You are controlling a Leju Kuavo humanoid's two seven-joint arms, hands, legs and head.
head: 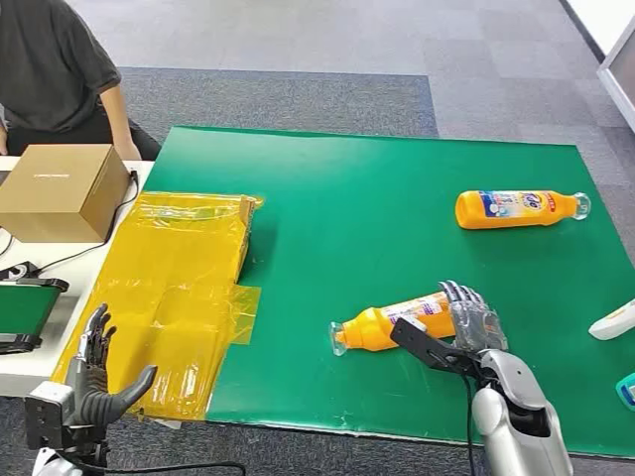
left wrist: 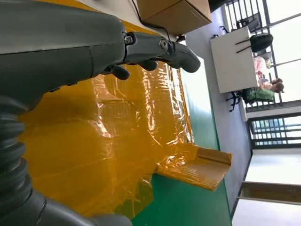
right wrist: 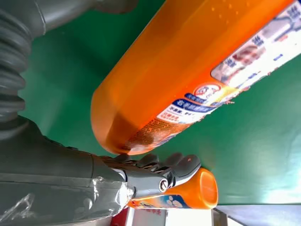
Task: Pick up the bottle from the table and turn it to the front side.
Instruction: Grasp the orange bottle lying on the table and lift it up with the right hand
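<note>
An orange bottle [head: 386, 325] with a white and blue label lies on its side on the green mat [head: 359, 218], clear cap toward my left. My right hand [head: 470, 317] is at its base end with fingers [head: 458, 295] stretched out. In the right wrist view the bottle's base [right wrist: 149, 94] lies between the thumb [right wrist: 106, 4] and the fingers [right wrist: 170, 169], with no firm grip showing. A second orange bottle [head: 520, 208] lies on its side at the far right of the mat, and its base [right wrist: 202, 190] shows past my fingers. My left hand [head: 97, 377] hovers spread and holds nothing at the near left.
A crinkled yellow plastic sheet [head: 180, 297] covers the mat's left part, under my left hand [left wrist: 106, 47]. A cardboard box [head: 63, 188] sits on the white table at far left, with a seated person [head: 60, 69] behind it. A white object [head: 614, 322] lies at the right edge.
</note>
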